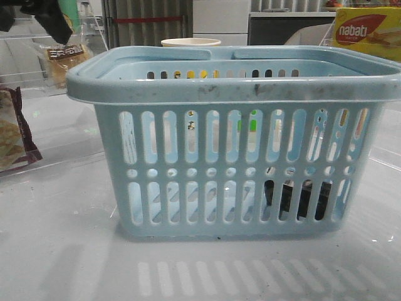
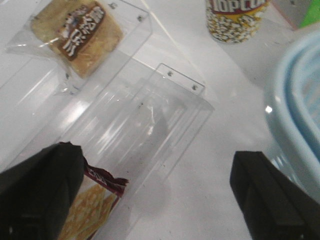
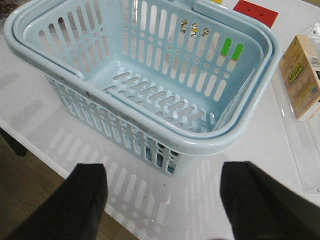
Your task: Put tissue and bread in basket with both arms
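Note:
The pale blue basket (image 1: 232, 144) stands in the middle of the table and also shows in the right wrist view (image 3: 150, 75). A blackish pack, the tissue (image 1: 297, 197), shows through the basket's lower right slots, inside its front right corner. The bread (image 2: 80, 37), in a clear wrapper with a dark label, lies in a clear tray at the far left (image 1: 62, 59). My left gripper (image 2: 155, 200) is open and empty, above the table between the trays and the basket, short of the bread. My right gripper (image 3: 160, 200) is open and empty, in front of the basket's near corner.
A maroon-edged cracker packet (image 2: 90, 205) lies by my left finger, at the left edge in the front view (image 1: 12, 132). Clear trays (image 2: 150, 125) lie left of the basket. A popcorn cup (image 2: 235, 17) stands behind. A yellow nabati box (image 1: 366, 31) is at the back right. The table edge (image 3: 50, 155) is close.

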`<action>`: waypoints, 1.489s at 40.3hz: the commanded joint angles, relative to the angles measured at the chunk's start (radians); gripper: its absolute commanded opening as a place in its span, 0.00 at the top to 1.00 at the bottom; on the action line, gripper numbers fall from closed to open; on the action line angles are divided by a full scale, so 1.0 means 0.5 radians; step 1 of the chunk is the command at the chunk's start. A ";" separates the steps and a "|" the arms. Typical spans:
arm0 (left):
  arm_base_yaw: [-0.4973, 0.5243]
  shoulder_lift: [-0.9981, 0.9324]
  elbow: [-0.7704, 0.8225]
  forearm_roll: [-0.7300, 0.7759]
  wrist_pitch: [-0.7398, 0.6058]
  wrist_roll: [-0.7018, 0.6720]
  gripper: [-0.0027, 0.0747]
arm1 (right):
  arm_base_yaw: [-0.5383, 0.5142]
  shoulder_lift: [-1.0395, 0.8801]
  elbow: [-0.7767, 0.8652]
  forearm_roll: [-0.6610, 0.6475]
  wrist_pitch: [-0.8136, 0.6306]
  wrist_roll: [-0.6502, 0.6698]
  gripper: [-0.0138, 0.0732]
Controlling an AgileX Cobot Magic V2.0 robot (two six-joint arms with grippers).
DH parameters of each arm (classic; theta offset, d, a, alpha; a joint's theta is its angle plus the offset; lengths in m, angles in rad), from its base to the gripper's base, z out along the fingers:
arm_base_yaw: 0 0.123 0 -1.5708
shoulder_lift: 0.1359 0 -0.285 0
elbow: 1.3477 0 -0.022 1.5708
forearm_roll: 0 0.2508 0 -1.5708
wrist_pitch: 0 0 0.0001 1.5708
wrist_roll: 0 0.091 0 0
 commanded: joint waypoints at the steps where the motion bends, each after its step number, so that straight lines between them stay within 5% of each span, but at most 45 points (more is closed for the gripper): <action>1: 0.098 0.087 -0.215 -0.115 -0.153 -0.021 0.13 | 0.000 0.001 -0.051 -0.019 -0.141 -0.022 0.19; 13: 0.296 0.507 -0.519 -0.164 -0.443 -0.021 0.13 | 0.000 0.001 -0.051 -0.019 -0.141 -0.022 0.19; 31: 0.289 0.810 -0.525 -0.164 -1.168 -0.021 0.15 | 0.000 0.001 -0.051 -0.019 -0.141 -0.022 0.19; 60: 0.279 0.801 -0.525 -0.164 -1.176 -0.021 0.68 | 0.000 0.001 -0.051 -0.019 -0.141 -0.022 0.19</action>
